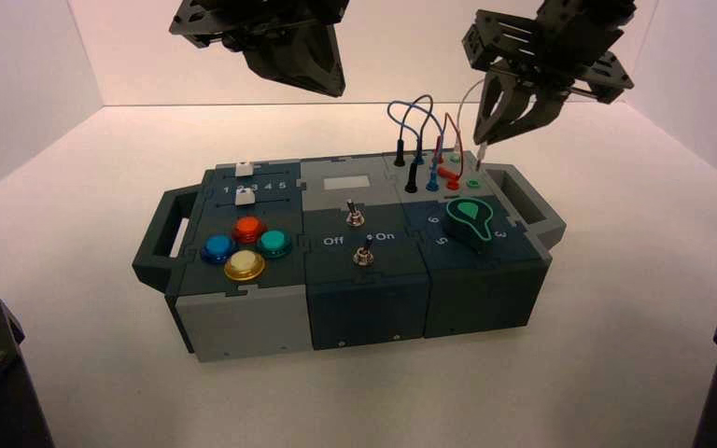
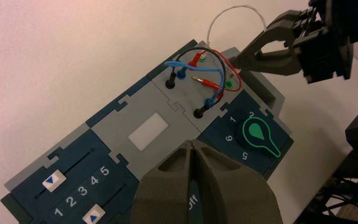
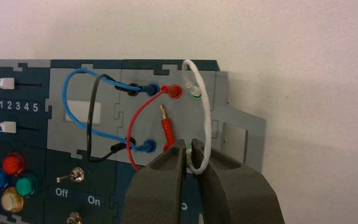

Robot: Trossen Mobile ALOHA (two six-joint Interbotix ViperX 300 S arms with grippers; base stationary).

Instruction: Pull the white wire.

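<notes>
The white wire [image 3: 207, 116] arches from a far green socket [image 3: 195, 96] on the grey wire panel to my right gripper. My right gripper [image 3: 189, 145] is shut on the wire's near plug end, right over the near green socket. The plug is out of it. In the high view the right gripper [image 1: 482, 142] is at the box's back right, with the white wire [image 1: 460, 103] looping up beside it. My left gripper [image 2: 194, 143] is shut and empty. It hovers high over the box's middle [image 1: 331, 86].
The box [image 1: 364, 289] bears blue [image 3: 81, 119], black [image 3: 91, 121] and red [image 3: 133, 135] wires next to the white one. A loose red plug [image 3: 168, 127] lies on the panel. A green knob [image 1: 468, 217] sits in front, toggle switches [image 1: 357, 217] mid-box, coloured buttons [image 1: 245, 247] left.
</notes>
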